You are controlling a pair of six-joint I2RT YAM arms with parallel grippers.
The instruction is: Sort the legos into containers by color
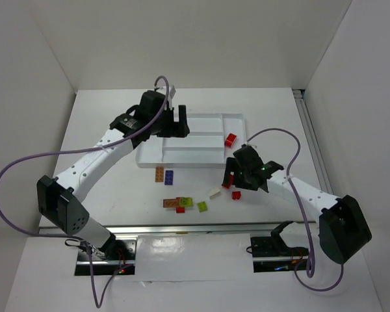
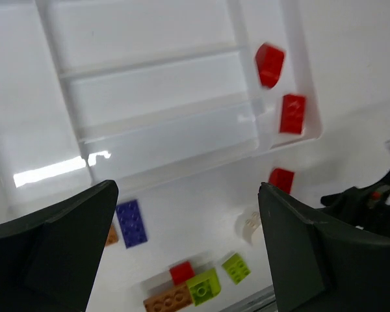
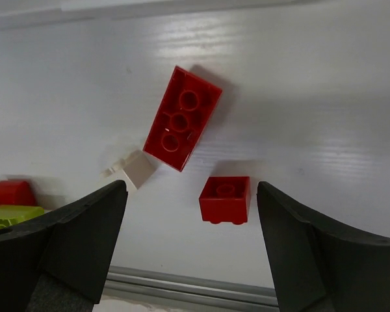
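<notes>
The white tray (image 1: 201, 130) lies at the table's middle back. In the left wrist view its (image 2: 156, 91) right end section holds two red legos (image 2: 270, 65) (image 2: 292, 113); the long slots look empty. My left gripper (image 1: 173, 127) hovers open and empty over the tray's left part. My right gripper (image 1: 233, 181) is open and empty just in front of the tray's right end. Under it lie a long red lego (image 3: 182, 119), studs down, and a small red lego (image 3: 225, 199) between the fingers' line, with a cream piece (image 3: 138, 169) to the left.
In front of the tray lie a blue-purple plate (image 2: 131, 223), an orange-brown piece (image 1: 159, 173), and a cluster of an orange-brown plate (image 2: 169, 300), a red brick (image 2: 181, 272) and two lime bricks (image 2: 205, 286) (image 2: 236, 267). A metal rail (image 3: 195, 286) runs along the near edge.
</notes>
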